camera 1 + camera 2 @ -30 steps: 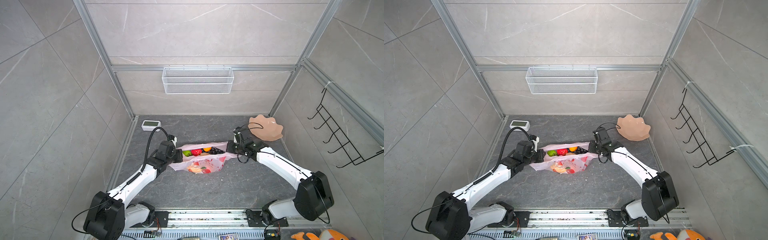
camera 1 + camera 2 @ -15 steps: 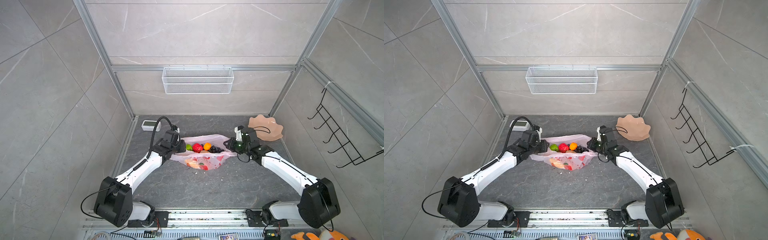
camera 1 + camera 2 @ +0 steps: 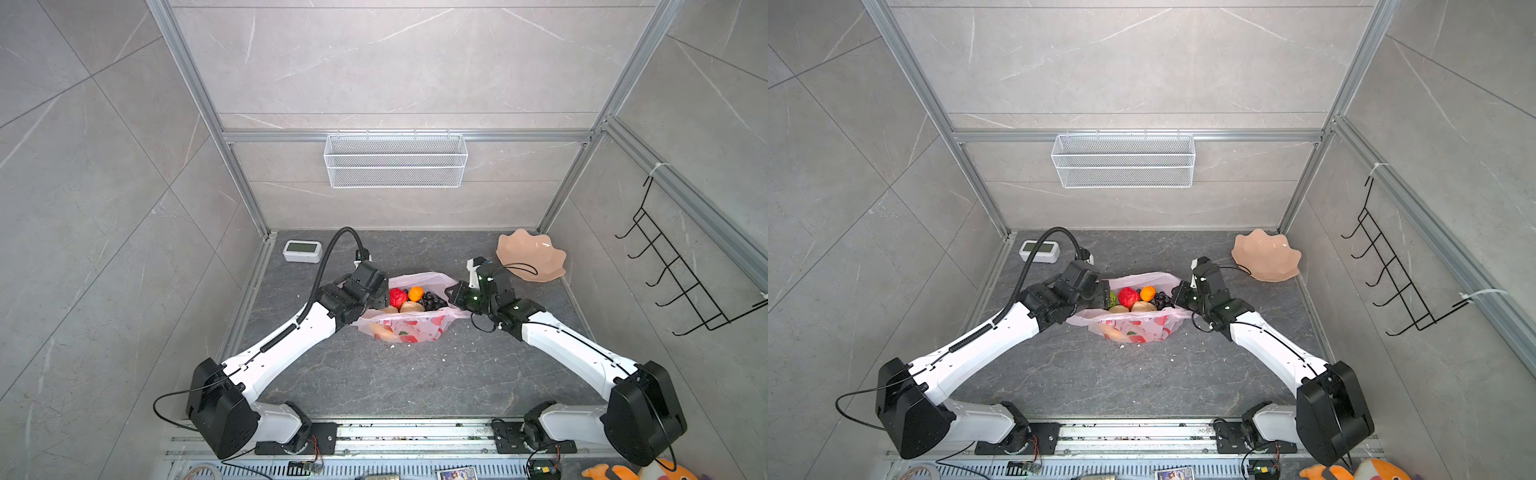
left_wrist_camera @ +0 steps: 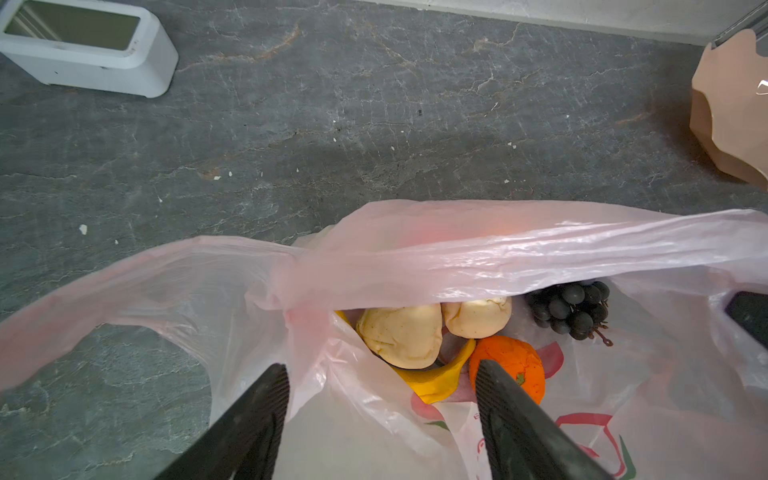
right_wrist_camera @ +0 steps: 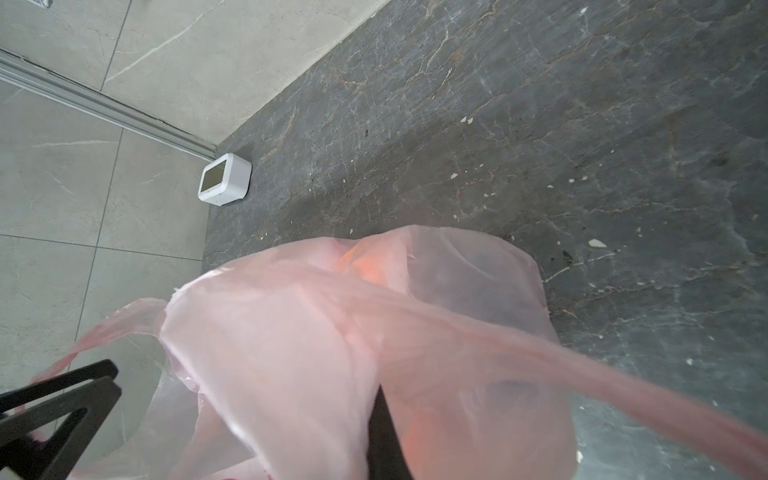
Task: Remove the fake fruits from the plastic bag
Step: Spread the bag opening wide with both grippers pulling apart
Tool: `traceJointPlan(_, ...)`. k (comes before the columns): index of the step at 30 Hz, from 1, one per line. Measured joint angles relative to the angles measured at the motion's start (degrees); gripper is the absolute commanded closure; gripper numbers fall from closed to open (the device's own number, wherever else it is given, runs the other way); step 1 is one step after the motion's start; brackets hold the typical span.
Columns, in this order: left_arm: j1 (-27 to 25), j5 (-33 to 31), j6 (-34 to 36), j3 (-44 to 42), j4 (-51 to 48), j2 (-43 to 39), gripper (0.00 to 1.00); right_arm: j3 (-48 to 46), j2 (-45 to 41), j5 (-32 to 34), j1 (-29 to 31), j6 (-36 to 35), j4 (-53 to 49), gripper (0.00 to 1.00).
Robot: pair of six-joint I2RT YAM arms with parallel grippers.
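- The bag (image 3: 405, 330) was seen on the table (image 3: 374, 374), fruits (image 3: 398, 297) heaped inside its open mouth.
- The right jaws were clenched on the bag's rim; the left jaws were spread, grasping nothing.
- The film was judged thin, limp, slippery; the fruits light, rigid, glossy.
- The orange (image 4: 515, 360) was judged best pinched across its middle.

bag (image 3: 409, 328): see-through pale pink, red and green fruit prints.
apple (image 3: 397, 296): red.
orange (image 3: 415, 293): bright orange.
grapes (image 4: 569, 307): near-black purple.
two lumps (image 4: 401, 336): cream.
banana (image 4: 436, 378): yellow.
ball (image 3: 1112, 298): seemingly green, mostly hidden.
dish (image 3: 532, 255): peach-pink.
tabletop (image 3: 395, 374): dark grey, pale veins.
box (image 3: 302, 251): white, grey-green screen.
basket (image 3: 395, 160): white mesh.
arms (image 3: 291, 340): white with black joints.
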Motion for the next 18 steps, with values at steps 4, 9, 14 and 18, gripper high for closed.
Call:
traceJointPlan(4, -3.2, -3.2, -3.5, 0.3, -2.3, -0.3, 0.21, 0.0, -0.4, 2.7, 1.4, -0.6, -0.9, 1.00)
traceJointPlan(9, -3.7, -5.5, -9.4, -3.9, -3.4, -2.7, 0.15, 0.0, -1.1, 4.7, 1.5, -0.9, -1.7, 1.00)
traceJointPlan(14, -1.8, -3.1, -14.6, -10.7, -1.9, -3.6, 0.12, 0.0, -1.7, 5.5, 1.5, -0.8, -2.0, 1.00)
traceJointPlan(18, 0.2, 0.3, -18.2, -15.9, 1.4, -3.6, 0.10, -0.7, -2.5, 5.7, 1.6, -0.8, -1.9, 1.00)
